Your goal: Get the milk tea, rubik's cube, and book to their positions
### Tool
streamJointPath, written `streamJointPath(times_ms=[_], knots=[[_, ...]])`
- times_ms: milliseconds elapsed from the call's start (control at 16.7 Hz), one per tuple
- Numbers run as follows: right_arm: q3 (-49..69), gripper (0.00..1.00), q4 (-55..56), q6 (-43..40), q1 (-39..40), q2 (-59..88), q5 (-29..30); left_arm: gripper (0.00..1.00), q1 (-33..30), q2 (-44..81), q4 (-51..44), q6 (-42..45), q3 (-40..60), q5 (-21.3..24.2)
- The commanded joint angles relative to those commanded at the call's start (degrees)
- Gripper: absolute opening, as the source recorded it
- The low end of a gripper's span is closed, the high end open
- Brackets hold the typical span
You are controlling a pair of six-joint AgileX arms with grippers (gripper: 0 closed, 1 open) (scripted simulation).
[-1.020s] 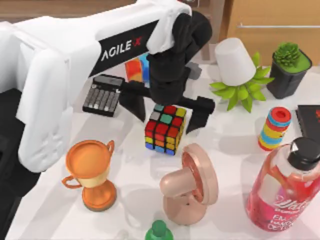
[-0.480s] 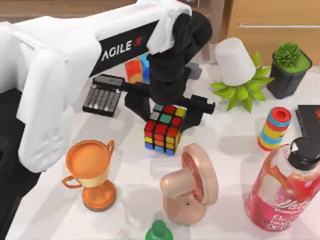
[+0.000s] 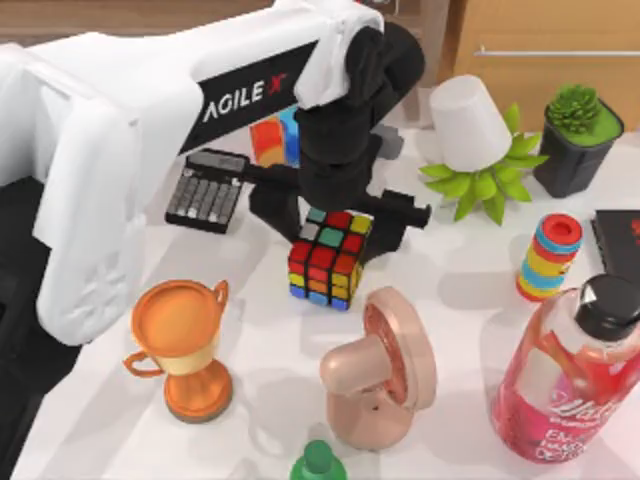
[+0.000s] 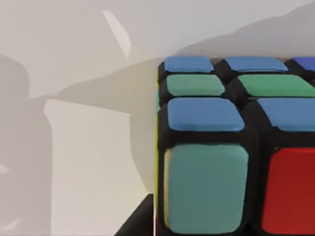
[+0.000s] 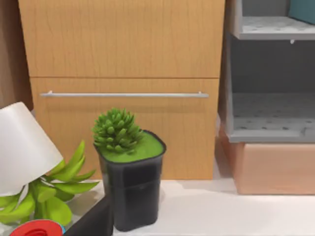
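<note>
The rubik's cube (image 3: 328, 258) stands mid-table, with red, green, yellow and blue squares and black edges. My left gripper (image 3: 335, 230) has closed on its far part, one black finger against each side of the cube. In the left wrist view the cube (image 4: 231, 157) looms very close, with a black fingertip (image 4: 138, 225) beside it. A teal-blue corner that looks like the book (image 5: 303, 9) sits on the upper grey shelf (image 5: 268, 29). The milk tea is out of view.
Around the cube stand a black calculator (image 3: 205, 190), an orange trophy (image 3: 185, 345) and a pink fan (image 3: 380, 372). To the right are a white cup on a leafy plant (image 3: 468, 122), a potted succulent (image 3: 578, 130), a ring tower (image 3: 548, 255), a pink bottle (image 3: 570, 380) and a black slab (image 3: 620, 232).
My left gripper's fingers have drawn in a little against the cube's sides and then held still. The cube has not moved.
</note>
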Motion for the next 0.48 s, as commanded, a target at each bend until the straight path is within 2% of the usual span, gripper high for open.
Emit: streamJointPath(times_ms=[240,480], knots=[[0.0,1.0,0.0,0.0,0.0,0.0,0.0,0.0,0.07,-0.03,-0.24,0.08,0.22,0.01],[0.0,1.0,0.0,0.0,0.0,0.0,0.0,0.0,0.04,-0.37,-4.45,0.05,4.16,0.0]])
